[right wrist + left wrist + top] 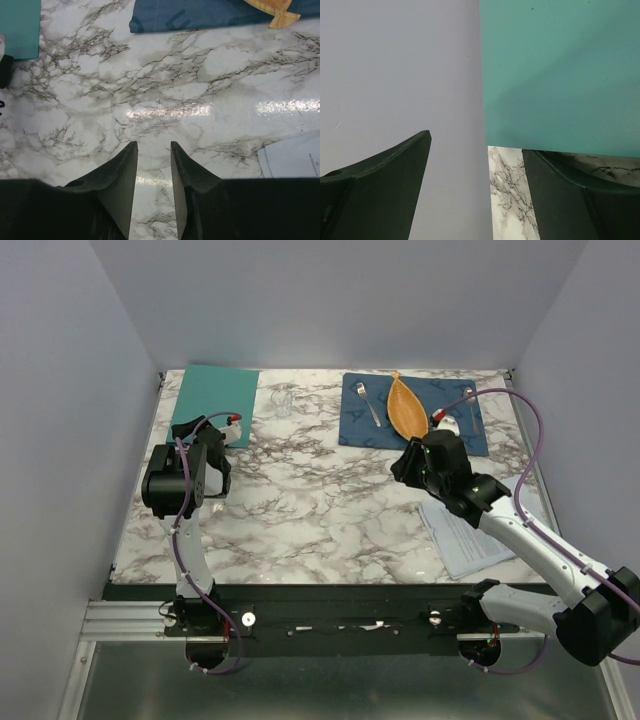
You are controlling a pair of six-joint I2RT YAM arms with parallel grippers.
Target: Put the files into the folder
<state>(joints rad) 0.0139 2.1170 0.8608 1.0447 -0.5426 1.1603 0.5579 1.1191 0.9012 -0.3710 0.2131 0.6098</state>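
Note:
The teal folder lies shut and flat at the table's far left. In the left wrist view its near left corner fills the upper right. My left gripper hovers at that corner, jaws wide open and empty, the right finger by the folder's near edge. The files, white printed sheets, lie at the near right under my right arm; one corner shows in the right wrist view. My right gripper is over bare marble at mid-table, jaws a narrow gap apart and empty.
A dark blue placemat at the far right carries a wooden leaf-shaped dish and a spoon. A clear glass object stands between the folder and the placemat. Grey walls enclose the table on the left, back and right.

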